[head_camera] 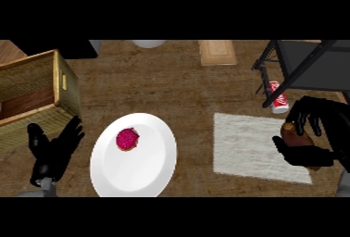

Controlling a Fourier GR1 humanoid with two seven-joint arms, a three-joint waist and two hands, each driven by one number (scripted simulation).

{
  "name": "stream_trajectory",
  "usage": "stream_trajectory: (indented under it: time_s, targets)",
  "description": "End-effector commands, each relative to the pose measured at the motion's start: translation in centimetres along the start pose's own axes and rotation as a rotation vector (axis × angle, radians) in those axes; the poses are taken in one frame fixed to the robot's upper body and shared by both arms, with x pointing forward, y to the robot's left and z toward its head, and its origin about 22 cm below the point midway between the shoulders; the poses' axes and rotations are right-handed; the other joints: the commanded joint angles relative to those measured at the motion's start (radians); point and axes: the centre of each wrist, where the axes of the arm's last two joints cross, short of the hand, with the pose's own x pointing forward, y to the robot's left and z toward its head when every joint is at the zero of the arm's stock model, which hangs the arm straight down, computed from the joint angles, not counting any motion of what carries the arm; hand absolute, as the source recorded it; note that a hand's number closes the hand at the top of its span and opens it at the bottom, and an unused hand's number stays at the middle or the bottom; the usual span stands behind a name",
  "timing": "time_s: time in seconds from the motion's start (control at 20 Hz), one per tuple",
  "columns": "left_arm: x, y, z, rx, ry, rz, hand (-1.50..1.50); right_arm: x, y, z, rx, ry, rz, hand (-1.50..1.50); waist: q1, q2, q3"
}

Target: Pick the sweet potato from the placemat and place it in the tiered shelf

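My right hand [311, 139] sits at the right edge of the white placemat [249, 146], fingers curled round the brown sweet potato [295, 134], most of which is hidden by the hand. The black tiered shelf [308, 65] stands at the back right, just beyond the hand. At the lower left my left hand [53, 148] rests open with fingers up, beside the plate.
A white plate [147, 166] carrying a pink doughnut [127, 139] lies left of the placemat. A wicker box [34, 97] stands at the left. A red can [279, 97] lies at the foot of the shelf. A wooden board [217, 52] and a white bowl [148, 43] sit at the back.
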Motion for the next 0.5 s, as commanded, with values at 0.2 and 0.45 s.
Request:
stream_trajectory:
  time_s: [0.2, 0.45]
  targets:
    - [0.8, -1.9, -1.0, -0.022, -0.004, -0.016, 0.0, 1.9, -12.1, 3.0, -0.179, 0.038, -0.009, 1.5, 0.025, 0.01, 0.001]
    - [1.2, -1.3, -2.0, -0.03, -0.007, -0.008, 0.0, 3.5, -17.7, -0.7, -0.248, 0.096, -0.082, 1.5, 0.041, 0.014, 0.0]
